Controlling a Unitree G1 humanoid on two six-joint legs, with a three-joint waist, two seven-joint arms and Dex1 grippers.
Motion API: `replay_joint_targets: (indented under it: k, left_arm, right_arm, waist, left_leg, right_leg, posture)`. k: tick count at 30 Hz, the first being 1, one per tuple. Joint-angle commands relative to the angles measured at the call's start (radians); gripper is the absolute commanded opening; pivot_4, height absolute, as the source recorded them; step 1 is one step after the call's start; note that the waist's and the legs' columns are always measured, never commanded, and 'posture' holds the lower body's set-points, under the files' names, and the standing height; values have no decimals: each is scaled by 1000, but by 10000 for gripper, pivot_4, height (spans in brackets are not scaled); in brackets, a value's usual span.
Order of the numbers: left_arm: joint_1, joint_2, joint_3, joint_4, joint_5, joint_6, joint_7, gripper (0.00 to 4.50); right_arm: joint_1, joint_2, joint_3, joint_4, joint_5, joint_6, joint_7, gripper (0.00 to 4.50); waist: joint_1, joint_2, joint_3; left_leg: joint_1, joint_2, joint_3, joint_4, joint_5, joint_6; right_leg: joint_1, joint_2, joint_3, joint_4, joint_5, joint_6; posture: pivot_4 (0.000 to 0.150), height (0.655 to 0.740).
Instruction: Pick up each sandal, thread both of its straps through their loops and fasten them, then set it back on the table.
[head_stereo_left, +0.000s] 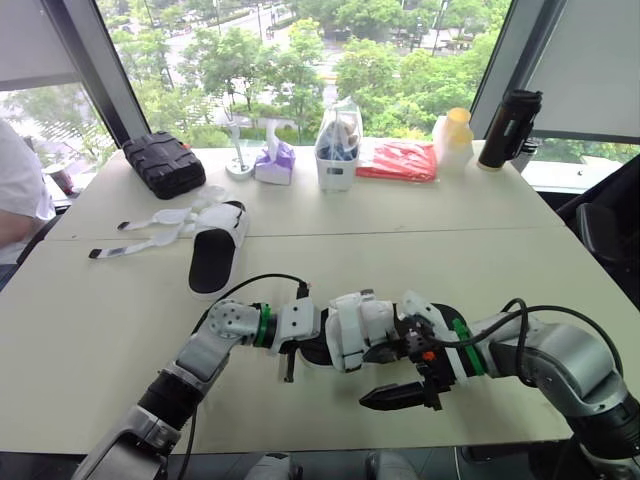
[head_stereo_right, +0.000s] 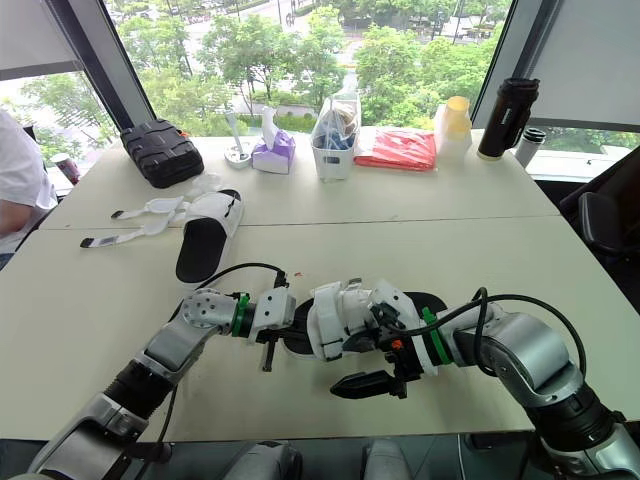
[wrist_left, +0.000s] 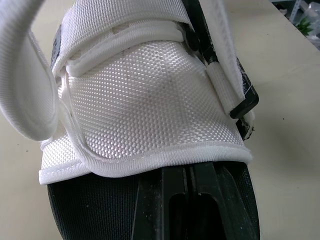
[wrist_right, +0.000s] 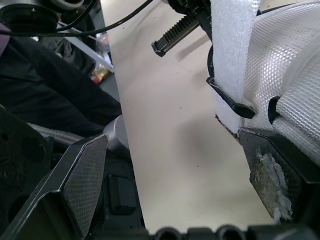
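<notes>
Two grippers flank the near sandal (head_stereo_left: 350, 330), which lies crosswise close to the front edge of the table (head_stereo_left: 100, 340), its long axis running from one gripper to the other. The right gripper (wrist_right: 172, 137) is spread wide, with the white strap (wrist_right: 227, 45) and its black loop (wrist_right: 232, 102) just beside one finger. The left gripper (head_stereo_left: 288, 345) crowds the opposite end; I cannot tell its grip. Beyond lies bare tabletop, then the second sandal (head_stereo_left: 215, 250), its straps loose.

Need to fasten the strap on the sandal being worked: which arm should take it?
Right, likely. The right gripper is open with the white strap and its black loop close beside it; the left gripper sits against the sandal, better for steadying.
</notes>
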Motion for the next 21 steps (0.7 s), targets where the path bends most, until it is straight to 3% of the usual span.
replay_joint_targets:
  k: [1, 8, 21]
  left_arm:
    - [53, 19, -77, 72, 90, 39, -9, 0]
    - [49, 19, -81, 73, 92, 36, -10, 0]
    - [47, 18, -82, 80, 92, 33, -13, 0]
  right_arm:
    - [-26, 44, -14, -23, 36, 9, -48, 44780]
    - [-21, 16, 16, -43, 35, 29, -69, 44780]
    - [21, -8, -96, -72, 96, 51, -148, 44780]
  waist:
    - [-1, 0, 0]
    - [-2, 0, 0]
    - [1, -1, 0]
  left_leg:
    - [1, 0, 0, 0, 0, 0]
    - [3, 1, 0, 0, 0, 0]
    - [2, 0, 0, 0, 0, 0]
  right_leg:
    - [0, 0, 0, 0, 0, 0]
    - [2, 1, 0, 0, -2, 3]
    - [2, 0, 0, 0, -2, 3]
  posture:
    - [1500, 7400]
    - [1500, 7400]
    - [1500, 7400]
